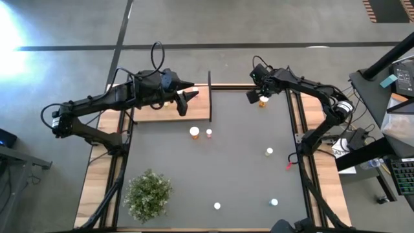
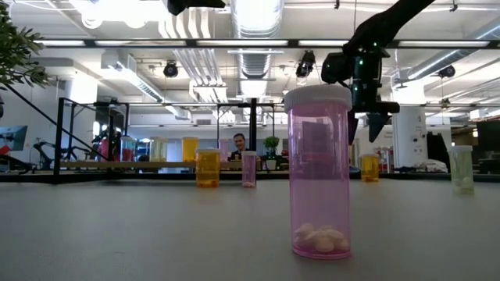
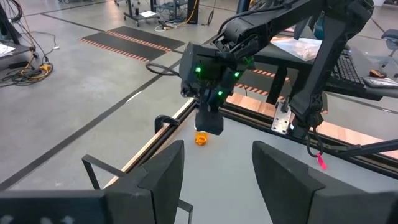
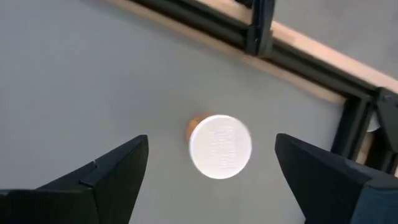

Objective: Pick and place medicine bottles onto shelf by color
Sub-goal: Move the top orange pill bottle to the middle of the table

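Dark grey tabletop [image 1: 246,168] below the right tool [image 4: 211,163], fingers apart: small white-capped orange bottle [image 4: 219,147], light, rigid, slippery; grip its sides.

The dark grey tabletop [image 1: 239,168] stands on a grey concrete floor [image 1: 213,26] crossed by a dark line [image 1: 194,46]. A green plant [image 1: 149,192] sits at seven o'clock. Overhead run white ducts [image 2: 254,19] and bright ceiling lights. A cluttered desk [image 1: 394,97] stands at three o'clock.
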Controlling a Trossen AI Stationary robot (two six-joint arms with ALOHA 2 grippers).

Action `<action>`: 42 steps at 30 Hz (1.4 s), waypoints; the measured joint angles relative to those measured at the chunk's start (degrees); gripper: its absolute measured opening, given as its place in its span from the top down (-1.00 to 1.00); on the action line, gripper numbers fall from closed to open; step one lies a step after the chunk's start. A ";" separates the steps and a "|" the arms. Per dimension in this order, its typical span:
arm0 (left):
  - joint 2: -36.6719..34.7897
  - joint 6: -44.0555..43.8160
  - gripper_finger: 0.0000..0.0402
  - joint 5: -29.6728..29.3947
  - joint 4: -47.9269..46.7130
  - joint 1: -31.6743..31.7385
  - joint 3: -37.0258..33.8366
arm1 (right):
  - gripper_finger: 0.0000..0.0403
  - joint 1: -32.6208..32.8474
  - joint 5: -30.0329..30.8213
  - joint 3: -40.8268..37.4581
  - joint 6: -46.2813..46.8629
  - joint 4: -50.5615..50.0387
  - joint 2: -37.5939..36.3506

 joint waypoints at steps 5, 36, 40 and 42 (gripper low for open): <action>-0.01 0.01 0.13 0.00 0.02 0.02 0.00 | -0.69 -0.53 -0.73 -1.60 -0.22 0.73 1.69; -0.01 0.01 0.13 0.00 0.07 0.01 0.00 | -0.03 -2.14 -4.53 -1.88 -0.85 2.03 8.10; 0.00 0.01 0.13 0.00 0.07 0.00 0.00 | 0.04 -1.91 -8.77 -1.88 -0.09 0.64 7.71; -0.01 0.01 0.13 0.00 0.07 0.02 0.00 | 0.03 -1.10 -9.76 -1.88 0.82 -0.18 7.12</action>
